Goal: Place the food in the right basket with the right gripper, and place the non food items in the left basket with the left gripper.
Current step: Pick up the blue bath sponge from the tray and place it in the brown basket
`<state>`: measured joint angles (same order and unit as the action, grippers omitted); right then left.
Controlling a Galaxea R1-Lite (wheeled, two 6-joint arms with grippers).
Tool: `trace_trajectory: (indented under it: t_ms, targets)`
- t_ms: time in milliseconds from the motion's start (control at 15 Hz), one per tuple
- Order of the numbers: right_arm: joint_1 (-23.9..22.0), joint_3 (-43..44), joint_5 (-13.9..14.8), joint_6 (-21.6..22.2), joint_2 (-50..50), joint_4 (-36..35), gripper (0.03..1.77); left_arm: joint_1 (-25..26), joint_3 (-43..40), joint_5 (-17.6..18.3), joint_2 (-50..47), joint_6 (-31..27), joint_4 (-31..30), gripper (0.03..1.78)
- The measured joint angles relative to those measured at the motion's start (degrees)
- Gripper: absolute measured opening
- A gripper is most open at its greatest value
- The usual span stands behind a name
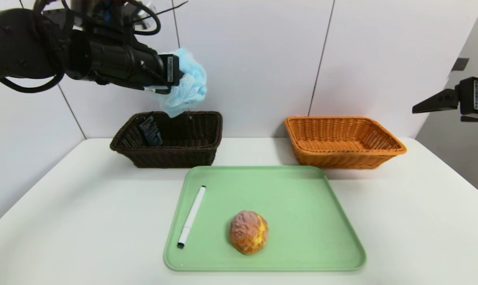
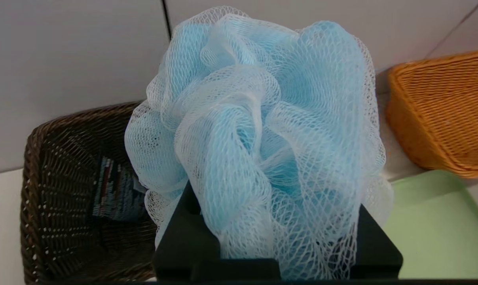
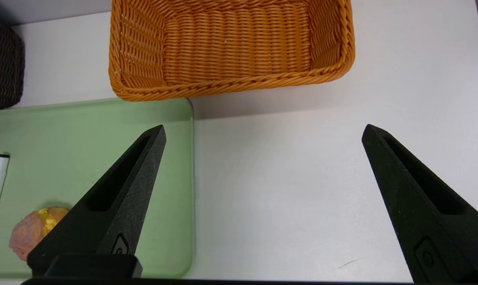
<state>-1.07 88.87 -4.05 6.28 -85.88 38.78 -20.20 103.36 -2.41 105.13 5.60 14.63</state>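
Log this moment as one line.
left gripper: holding blue mesh puff above dark basket | right gripper: open, idle right of tray | marker, pastry: on tray

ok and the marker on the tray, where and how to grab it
Take the marker mid-barrel, probably from above, pincer closing across its width: it lies flat, long and slim, slanting along the tray's left side with bare surface on both sides.
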Motion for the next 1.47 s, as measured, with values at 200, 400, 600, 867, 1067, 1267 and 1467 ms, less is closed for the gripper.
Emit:
trace_trajectory:
  t_ms: [200, 400, 600, 867, 1067, 1267, 1467]
  targets:
    - [0.26, -0.06, 0.04, -0.83, 0.27, -0.15, 1.71, 2.78, -0.5, -0.15, 3.35, -0.09, -1.93, 0.57]
    - [0.41, -0.01, 0.06, -0.91, 0.24, -0.2, 1.71, 5.01, -0.63, -0.12, 7.39, 0.02, -3.04, 0.57]
    - [0.45, 0.0, 0.04, -1.01, 0.16, -0.24, 1.71, 5.62, -0.24, -0.2, 10.56, 0.49, -4.96, 0.57]
    - [0.48, 0.0, 0.13, -1.29, 0.0, -0.15, 1.71, 5.88, -0.24, -0.26, 13.09, 0.33, -6.58, 0.57]
    - [0.45, -0.09, 0.13, -1.33, -0.04, -0.09, 1.71, 5.85, -0.13, -0.34, 14.14, 0.38, -7.39, 0.56]
    - [0.45, -0.3, 0.15, -1.35, -0.04, 0.11, 1.71, 5.84, -0.15, -0.3, 14.74, 0.33, -7.24, 0.55]
    - [0.69, -0.34, 0.15, -1.46, -0.02, 0.05, 1.71, 5.79, -0.5, -0.3, 15.09, 0.18, -6.72, 0.54]
